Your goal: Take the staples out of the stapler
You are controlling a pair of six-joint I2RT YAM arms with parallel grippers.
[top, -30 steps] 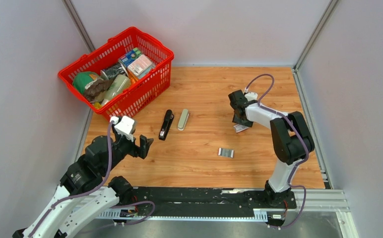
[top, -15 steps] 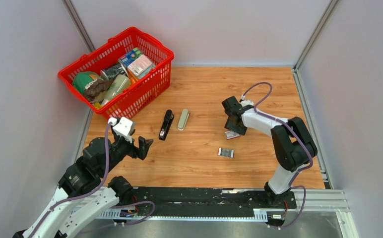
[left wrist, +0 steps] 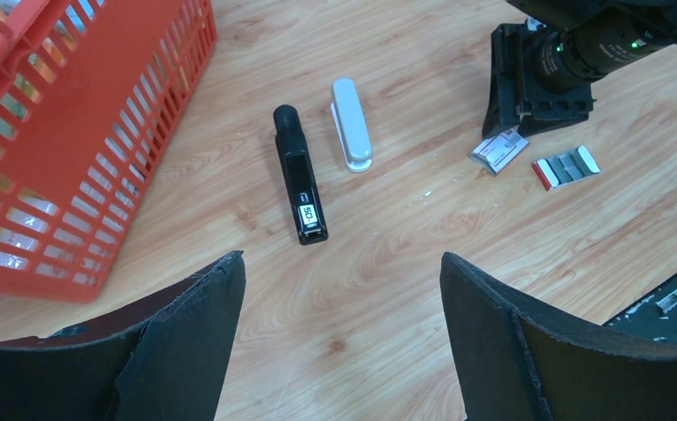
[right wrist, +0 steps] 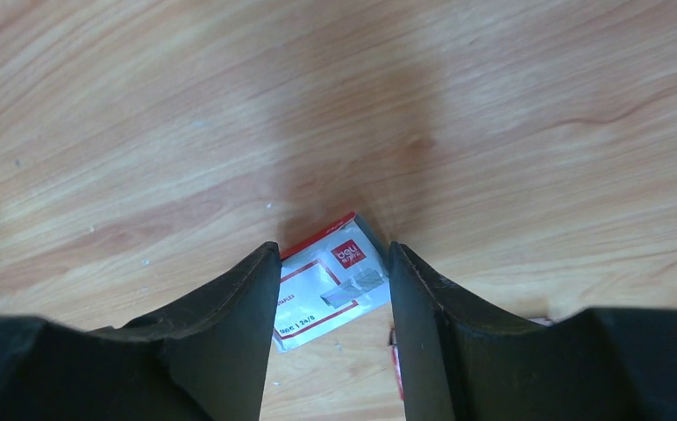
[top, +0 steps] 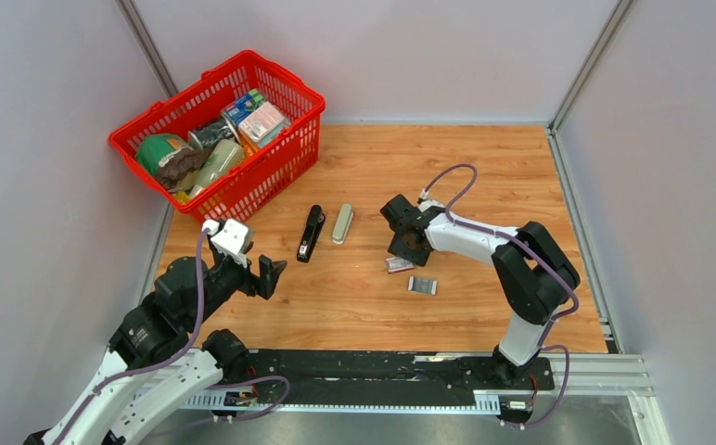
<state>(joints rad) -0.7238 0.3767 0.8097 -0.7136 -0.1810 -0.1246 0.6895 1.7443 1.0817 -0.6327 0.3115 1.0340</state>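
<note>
The black stapler [top: 311, 234] [left wrist: 300, 184] lies shut on the wooden table, left of centre. Grey ribbed staples [top: 422, 286] [left wrist: 566, 167] rest in a small red-ended holder right of centre. My right gripper [top: 402, 250] [right wrist: 331, 250] hangs just above and left of them. It is shut on a white-and-red box [top: 398, 264] [right wrist: 331, 285] that sits between its fingers. My left gripper [top: 271, 273] [left wrist: 342, 263] hovers wide open over bare wood, nearer than the stapler, with nothing between its jaws.
A grey-beige oblong bar [top: 342, 223] [left wrist: 351, 136] lies just right of the stapler, parallel to it. A red basket [top: 243, 176] [left wrist: 98, 132] full of groceries stands at the far left corner. Grey walls border the table.
My right gripper has swept left and nearer with the white-and-red box, ending beside the staples. The left arm, stapler and bar have not moved.
</note>
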